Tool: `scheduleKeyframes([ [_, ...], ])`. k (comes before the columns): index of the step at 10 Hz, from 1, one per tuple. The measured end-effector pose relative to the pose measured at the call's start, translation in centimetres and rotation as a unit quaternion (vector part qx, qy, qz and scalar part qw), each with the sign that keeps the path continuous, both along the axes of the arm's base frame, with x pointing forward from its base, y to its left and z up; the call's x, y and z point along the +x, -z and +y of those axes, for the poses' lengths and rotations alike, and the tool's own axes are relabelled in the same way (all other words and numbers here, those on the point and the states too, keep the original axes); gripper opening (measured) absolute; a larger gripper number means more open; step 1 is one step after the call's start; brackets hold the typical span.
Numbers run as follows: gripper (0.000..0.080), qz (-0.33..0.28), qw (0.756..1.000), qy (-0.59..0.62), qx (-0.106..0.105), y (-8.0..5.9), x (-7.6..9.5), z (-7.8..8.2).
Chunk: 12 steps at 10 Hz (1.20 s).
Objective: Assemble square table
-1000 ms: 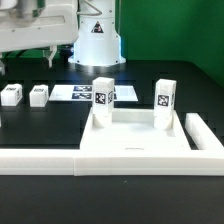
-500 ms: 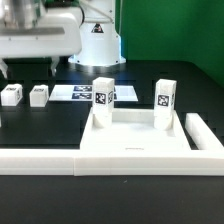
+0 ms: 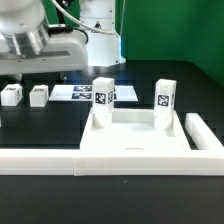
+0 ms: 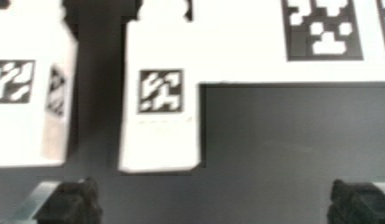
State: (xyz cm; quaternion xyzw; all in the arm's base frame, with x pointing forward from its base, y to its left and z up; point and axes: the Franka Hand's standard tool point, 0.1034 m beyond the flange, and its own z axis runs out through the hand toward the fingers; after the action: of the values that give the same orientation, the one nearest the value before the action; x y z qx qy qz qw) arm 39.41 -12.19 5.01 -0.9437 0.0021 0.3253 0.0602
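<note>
The white square tabletop lies against the rail, with two tagged white legs standing upright in its far corners, one on the exterior view's left and one on its right. Two loose legs lie on the black table at the exterior view's left. My gripper hangs above them, open and empty. In the wrist view both loose legs lie ahead of the gripper. The dark fingertips stand wide apart with only bare table between them.
The long white L-shaped rail runs along the front and up the exterior view's right side. The marker board lies flat behind the tabletop and also shows in the wrist view. The robot base stands at the back.
The arm has swung and come lower over the two loose legs, filling more of the exterior view's upper left. The tabletop and legs have not moved.
</note>
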Motion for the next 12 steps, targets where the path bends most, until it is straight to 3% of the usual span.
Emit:
scheduleKeyframes([
  [3,0.0649,0.099,0.995,-0.01,0.018,0.3,-0.3,0.5],
  [4,0.0649,0.129,0.991,-0.022,0.013,0.2,-0.3,-0.6],
  [5,0.0649,0.12,0.992,-0.027,0.003,-0.1,-0.2,-1.6],
  [7,0.0649,0.117,0.993,-0.03,0.0,0.9,-1.4,-1.1],
  [12,0.0649,0.116,0.992,-0.042,0.008,1.2,-1.4,-0.8],
])
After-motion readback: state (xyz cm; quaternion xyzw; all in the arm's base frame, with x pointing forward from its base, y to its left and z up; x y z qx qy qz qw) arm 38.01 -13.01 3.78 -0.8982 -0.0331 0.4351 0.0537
